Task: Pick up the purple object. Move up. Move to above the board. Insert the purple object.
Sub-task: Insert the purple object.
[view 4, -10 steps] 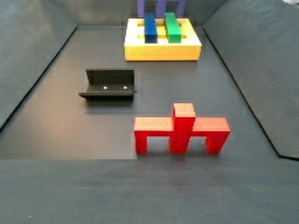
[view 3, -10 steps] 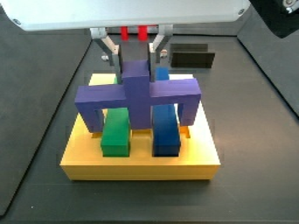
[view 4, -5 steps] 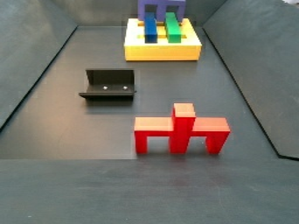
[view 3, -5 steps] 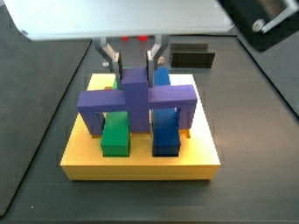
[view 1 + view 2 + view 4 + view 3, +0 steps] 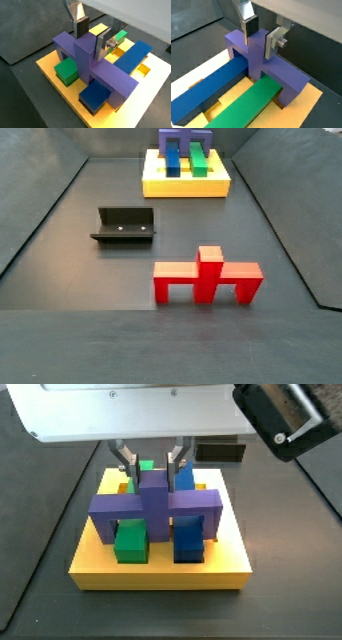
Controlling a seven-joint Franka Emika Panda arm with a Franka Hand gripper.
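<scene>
The purple object (image 5: pixel 154 499) stands upright on the yellow board (image 5: pixel 160 572), its two legs down over the green bar (image 5: pixel 131 539) and the blue bar (image 5: pixel 191 539). My gripper (image 5: pixel 154 462) hangs straight above it, shut on the top of its central stem. In both wrist views the silver fingers flank that stem (image 5: pixel 92 42) (image 5: pixel 260 42), with the crossbar (image 5: pixel 281 80) lying across both bars. From the far side view only the purple object (image 5: pixel 185 140), the two bars and the board (image 5: pixel 185 186) show at the back, and the gripper is cut off.
A red piece (image 5: pixel 207 278) of the same shape stands on the dark floor near the front. The dark fixture (image 5: pixel 124 225) sits between it and the board, to the left. Sloping dark walls close the floor on both sides.
The gripper has come down with the purple object. Its legs now sit lower over the green and blue bars, closer to the board.
</scene>
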